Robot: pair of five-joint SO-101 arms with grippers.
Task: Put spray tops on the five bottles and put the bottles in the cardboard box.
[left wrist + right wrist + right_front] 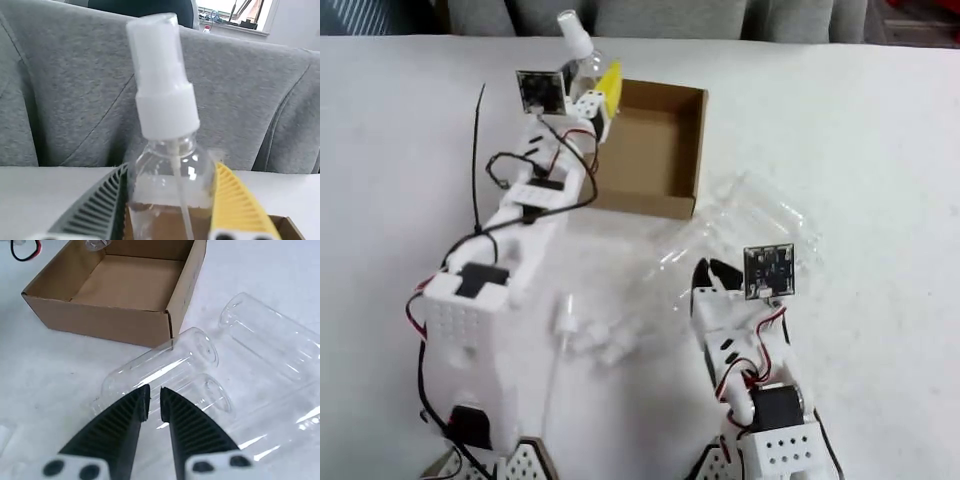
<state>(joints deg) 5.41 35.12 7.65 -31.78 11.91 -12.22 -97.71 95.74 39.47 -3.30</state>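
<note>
Left gripper (170,172) clamped on a clear bottle (170,195) with white spray top (162,85), raised at the cardboard box's (655,140) far left corner, right gripper (154,395) narrowed almost to touching, holding nothing, over clear bottles (165,365) lying mid-surface beside the box

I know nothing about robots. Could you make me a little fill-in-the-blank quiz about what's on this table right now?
1. The left hand grips a clear bottle whose spray top is coloured ____.
2. One finger of that hand is grey, the other ____.
3. The inside of the cardboard box is ____.
4. By the right hand, topless bottles lie on their ____.
Missing words: white; yellow; empty; sides.
</note>
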